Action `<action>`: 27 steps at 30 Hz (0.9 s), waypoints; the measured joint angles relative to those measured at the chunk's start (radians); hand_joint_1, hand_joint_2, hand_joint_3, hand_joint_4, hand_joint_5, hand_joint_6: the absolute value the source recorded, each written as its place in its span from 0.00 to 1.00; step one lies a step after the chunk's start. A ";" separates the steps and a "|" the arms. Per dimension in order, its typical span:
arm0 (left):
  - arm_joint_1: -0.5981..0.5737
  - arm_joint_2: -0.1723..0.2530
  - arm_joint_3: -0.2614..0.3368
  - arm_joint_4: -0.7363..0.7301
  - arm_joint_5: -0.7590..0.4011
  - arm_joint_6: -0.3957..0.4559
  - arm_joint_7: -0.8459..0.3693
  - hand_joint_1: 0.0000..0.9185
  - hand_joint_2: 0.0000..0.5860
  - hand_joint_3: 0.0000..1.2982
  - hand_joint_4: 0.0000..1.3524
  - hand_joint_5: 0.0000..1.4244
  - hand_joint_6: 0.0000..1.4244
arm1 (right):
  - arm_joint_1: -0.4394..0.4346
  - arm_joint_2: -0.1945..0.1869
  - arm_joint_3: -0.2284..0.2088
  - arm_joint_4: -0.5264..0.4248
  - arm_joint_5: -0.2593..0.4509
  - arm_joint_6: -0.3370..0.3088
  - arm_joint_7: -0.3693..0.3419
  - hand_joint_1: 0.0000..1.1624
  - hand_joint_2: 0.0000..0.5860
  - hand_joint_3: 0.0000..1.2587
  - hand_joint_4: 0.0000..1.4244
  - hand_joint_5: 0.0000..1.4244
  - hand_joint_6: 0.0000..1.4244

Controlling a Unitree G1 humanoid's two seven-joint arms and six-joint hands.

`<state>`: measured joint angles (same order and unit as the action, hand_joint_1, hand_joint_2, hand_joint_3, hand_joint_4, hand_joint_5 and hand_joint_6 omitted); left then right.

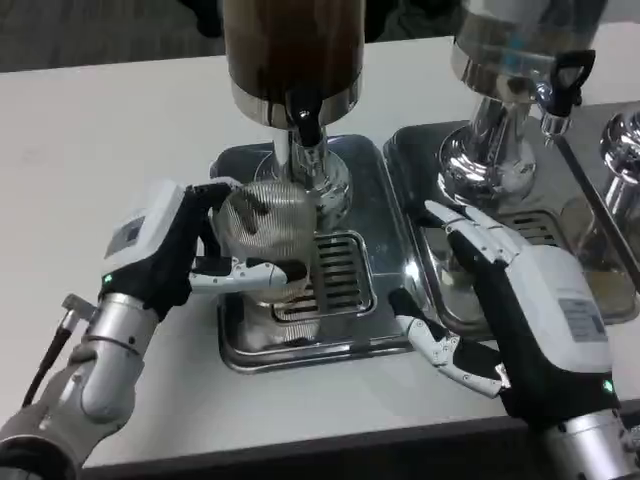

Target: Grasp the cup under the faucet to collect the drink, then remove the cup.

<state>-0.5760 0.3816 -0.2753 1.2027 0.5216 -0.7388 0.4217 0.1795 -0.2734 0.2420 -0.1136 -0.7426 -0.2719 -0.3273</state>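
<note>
A: Right hand [500, 300], nearest item. State?

B: Fingers spread, holding nothing. It hovers above the worktop [120, 120] in front and to the right of the dark dispenser [292, 50], over the edge of the right drip tray [420, 150]. Judged to be waiting, kept clear of the pour.

A: Left hand [190, 250]?

B: Wrapped around the cup [262, 225], fingers closed on its lower side, thumb side towards the camera. A side grip leaves the cup's mouth free for the stream.

A: Cup, location?

B: Clear ribbed cup, tilted, held just below and slightly left of the dark dispenser's black faucet [305, 120], above the slotted grate [335, 275] of the left drip tray [240, 345]. Whether it touches the grate cannot be told. No liquid level is discernible.

A: Why the tray?

B: Set directly under the dispenser's chrome stand to catch drips; the grate marks the filling spot.

A: Stage of task?

B: Likely grasp made, cup near the faucet; collecting not evidently begun, removal pending.

A: Farthest items?

B: The dark dispenser itself, filled with brown drink; to its right, a clear dispenser [520, 40] with its own black tap.
</note>
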 measured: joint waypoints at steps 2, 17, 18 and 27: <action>-0.010 -0.002 -0.007 0.003 0.000 0.004 -0.009 0.67 0.00 0.59 0.64 0.74 0.93 | 0.004 0.005 0.000 -0.002 -0.004 0.000 0.000 0.48 0.65 0.18 0.18 0.11 0.14; -0.023 -0.008 -0.030 0.003 0.004 -0.016 -0.050 0.60 0.00 0.53 0.57 0.69 0.86 | 0.013 0.026 -0.004 -0.003 -0.014 0.000 -0.003 0.48 0.65 0.18 0.18 0.11 0.14; -0.026 -0.008 -0.032 0.003 0.004 -0.016 -0.055 0.58 0.00 0.52 0.54 0.68 0.83 | 0.014 0.028 -0.004 -0.003 -0.014 0.000 -0.004 0.48 0.65 0.18 0.18 0.11 0.14; -0.049 -0.006 -0.056 0.001 0.003 -0.016 -0.124 0.31 0.08 0.40 0.40 0.52 0.62 | 0.016 0.030 -0.004 -0.002 -0.013 0.000 -0.006 0.48 0.65 0.18 0.18 0.11 0.14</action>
<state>-0.6247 0.3753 -0.3311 1.2032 0.5249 -0.7547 0.2976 0.1950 -0.2439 0.2379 -0.1161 -0.7555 -0.2717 -0.3333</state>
